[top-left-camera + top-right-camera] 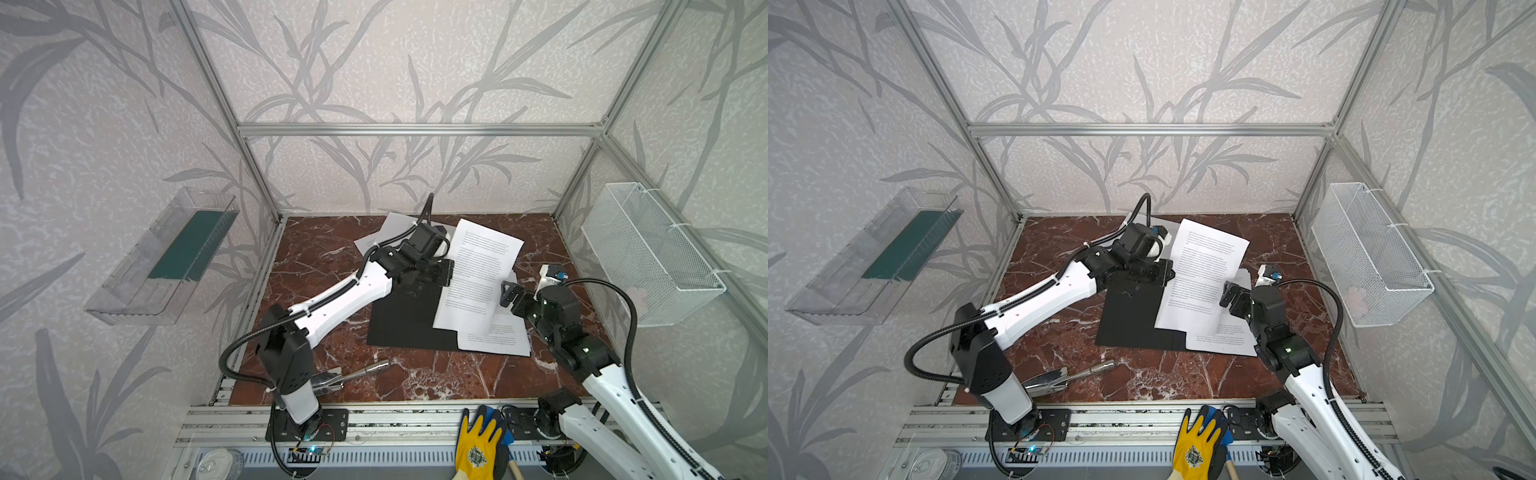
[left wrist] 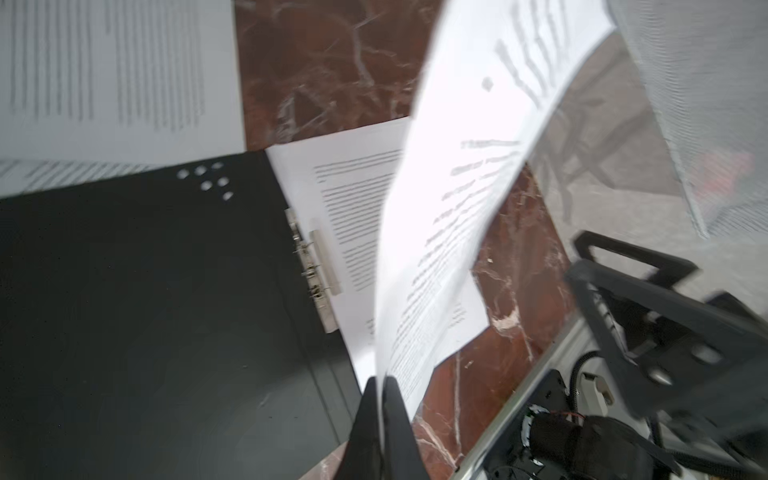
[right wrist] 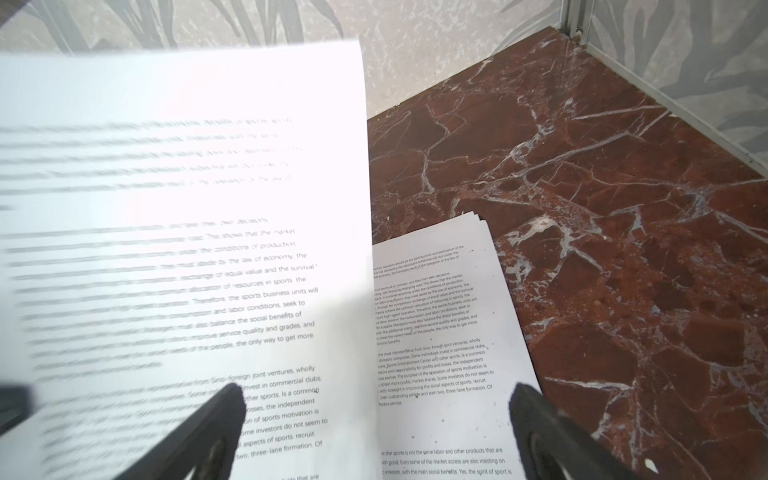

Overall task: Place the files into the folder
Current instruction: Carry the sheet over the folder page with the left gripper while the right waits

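In a top view, one sheet [image 1: 478, 270] is pinched by the left gripper [image 1: 449, 271] and tilted up over the open folder [image 1: 403, 320], the other files [image 1: 498, 338] lying flat beside it. Left wrist view: only a thin margin is clamped, so the sheet could be dropped or creased by a quick swing. Right wrist view: the right gripper [image 3: 378, 397] is spread wide, empty, the sheet just beside it.

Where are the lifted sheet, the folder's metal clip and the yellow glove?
lifted sheet [image 1: 478, 274]: a top view, middle of printed face.
metal clip [image 2: 316, 270]: left wrist view, middle of its bar.
yellow glove [image 1: 476, 451]: a top view, yellow middle.
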`<state>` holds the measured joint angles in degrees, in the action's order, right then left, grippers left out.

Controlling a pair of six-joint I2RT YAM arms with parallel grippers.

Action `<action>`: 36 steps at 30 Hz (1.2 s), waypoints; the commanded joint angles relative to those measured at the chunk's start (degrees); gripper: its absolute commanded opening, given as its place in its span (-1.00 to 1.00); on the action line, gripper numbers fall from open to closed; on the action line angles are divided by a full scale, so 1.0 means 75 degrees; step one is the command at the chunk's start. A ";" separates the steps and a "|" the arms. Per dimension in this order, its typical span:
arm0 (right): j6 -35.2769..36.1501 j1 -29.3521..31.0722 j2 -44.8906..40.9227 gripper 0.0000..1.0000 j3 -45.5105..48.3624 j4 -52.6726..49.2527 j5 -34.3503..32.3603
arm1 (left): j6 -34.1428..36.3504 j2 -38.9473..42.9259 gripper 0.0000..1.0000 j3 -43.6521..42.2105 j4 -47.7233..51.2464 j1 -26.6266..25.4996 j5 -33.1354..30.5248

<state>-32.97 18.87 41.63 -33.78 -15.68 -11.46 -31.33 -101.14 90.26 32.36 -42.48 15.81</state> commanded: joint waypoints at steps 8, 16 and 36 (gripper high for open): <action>0.0330 -0.0009 0.1935 0.98 0.0080 0.1389 0.2229 | 0.0165 -0.2044 -1.00 0.0191 0.1095 0.1258 0.0416; 0.0304 -0.0009 0.3055 1.00 0.0053 0.1920 0.2742 | 0.0233 -0.1996 -1.00 -0.0126 0.0686 0.1348 0.0557; -0.0060 -0.0442 0.5828 0.89 -0.0182 0.3484 0.4475 | 0.0586 -0.2677 -1.00 -0.0050 0.0842 0.1348 0.0718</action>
<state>-32.45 15.75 84.33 -33.58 6.68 18.46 -28.40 -120.03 89.38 36.64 -32.21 21.98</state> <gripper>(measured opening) 0.948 0.047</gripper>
